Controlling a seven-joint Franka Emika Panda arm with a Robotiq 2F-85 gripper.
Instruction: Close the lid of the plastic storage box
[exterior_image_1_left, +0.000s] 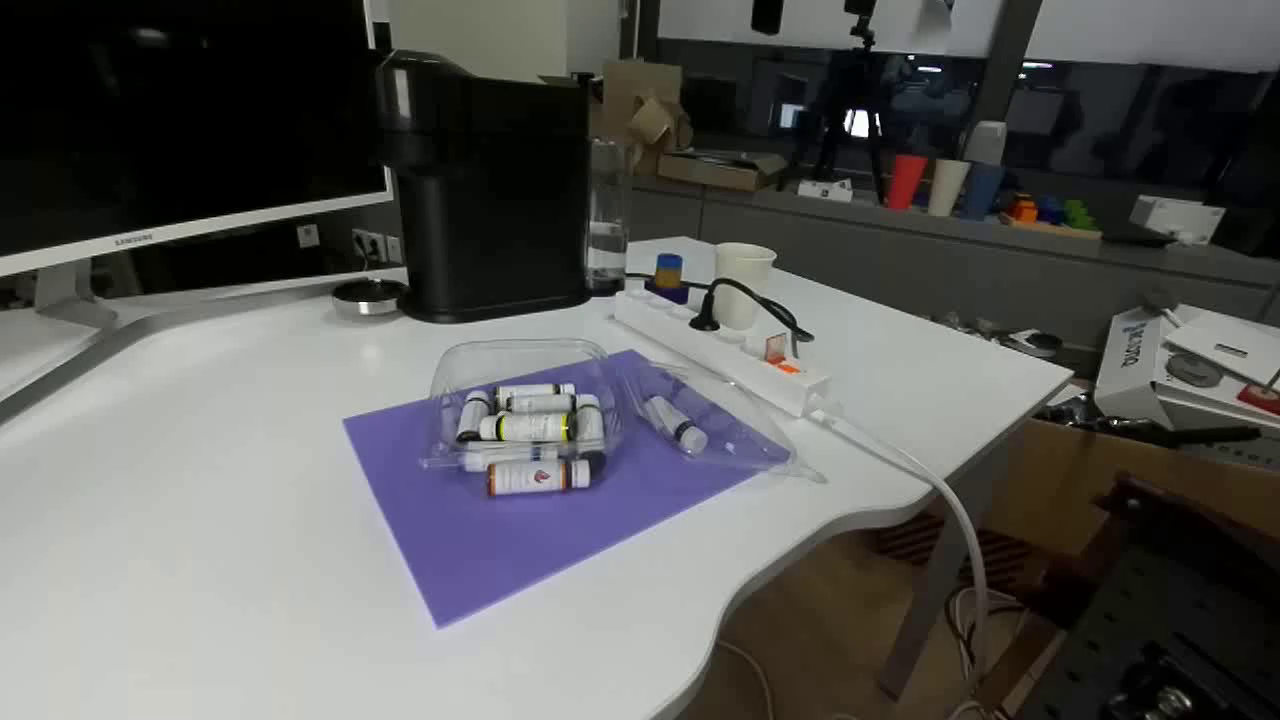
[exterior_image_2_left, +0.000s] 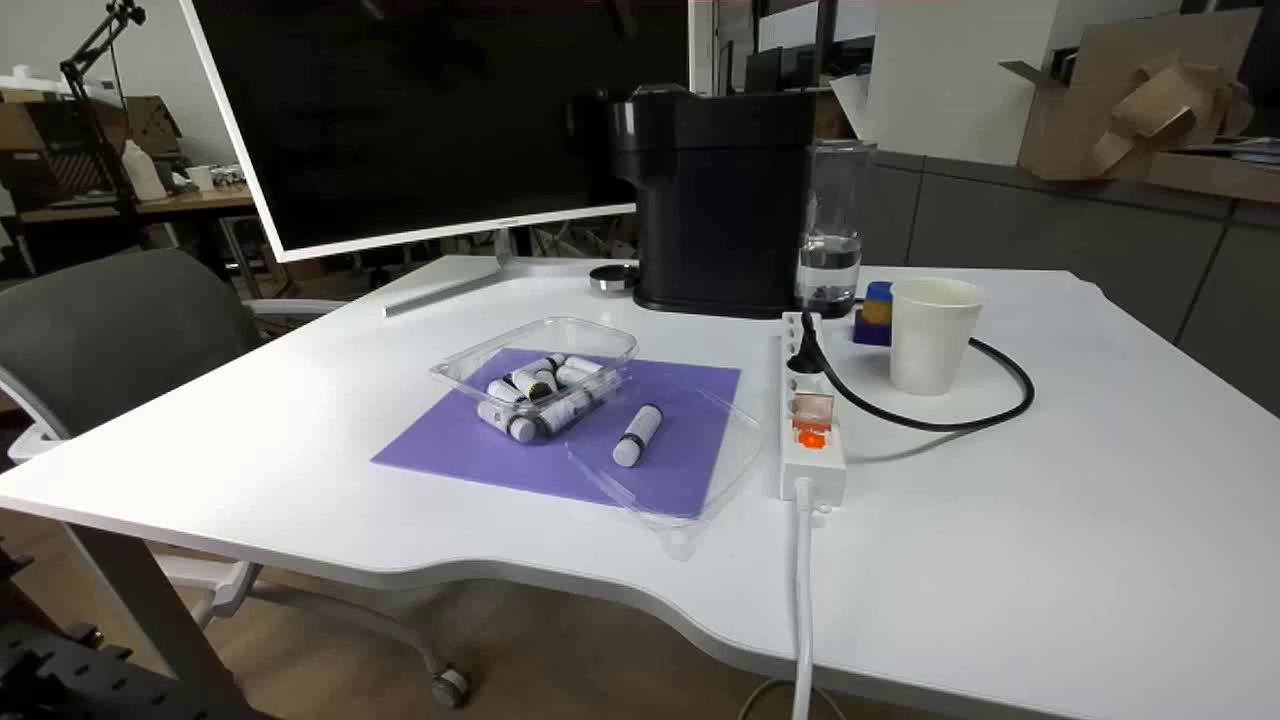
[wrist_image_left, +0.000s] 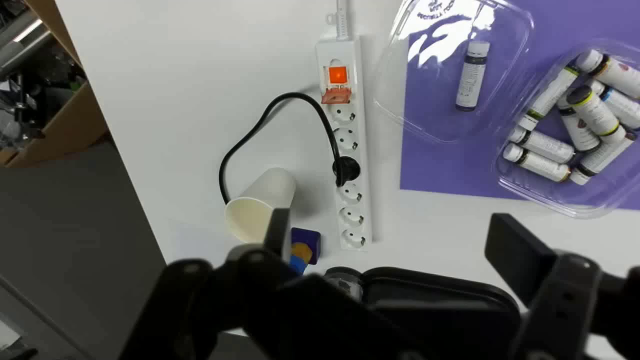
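Gripper (wrist_image_left: 395, 240) jaws wide apart | far monitor (exterior_image_1_left: 180, 120) reads SAMSUNG | plastic storage box (exterior_image_1_left: 525, 362) on purple mat (exterior_image_1_left: 500, 560), holding labelled vials (exterior_image_1_left: 530, 428) | lid (exterior_image_1_left: 737, 435) lying open, right of box in both exterior views

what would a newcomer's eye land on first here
Probably the purple mat, vivid on the white table. Mostly on it, the clear plastic storage box holds jumbled small bottles, its lid open alongside. Behind, in both exterior views, looms a tall black appliance.
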